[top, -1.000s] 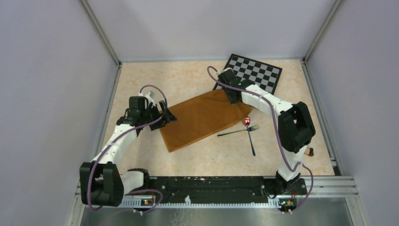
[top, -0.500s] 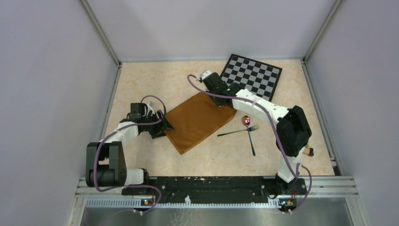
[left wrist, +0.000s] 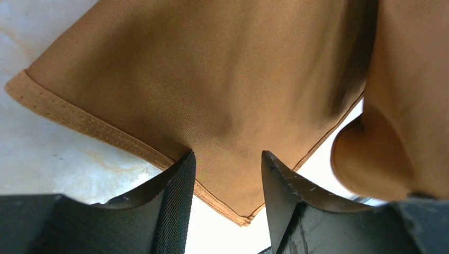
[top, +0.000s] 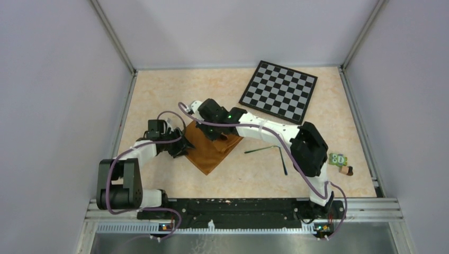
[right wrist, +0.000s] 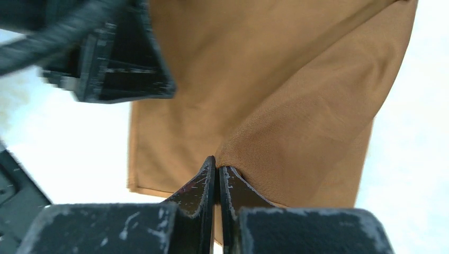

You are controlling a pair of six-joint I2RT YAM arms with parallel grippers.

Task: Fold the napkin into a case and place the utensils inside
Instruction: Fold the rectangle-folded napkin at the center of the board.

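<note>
The rust-brown napkin lies left of centre, partly doubled over. My right gripper is shut on a pinched fold of it and holds that part lifted over the lower layer. My left gripper is at the napkin's left corner with its jaws apart, and the hemmed corner lies between the fingers. The fork's thin handle and the spoon's handle lie right of the napkin. The right arm hides the spoon's bowl. No finished case shows.
The black-and-grey checkered board lies at the back right. A small colourful object sits near the right edge. The right arm stretches across the table's middle above the utensils. The left gripper shows close in the right wrist view.
My right gripper has carried the napkin's far corner leftward and nearer, doubling the cloth over itself. My left gripper has drawn back a little and stays at the left corner.
</note>
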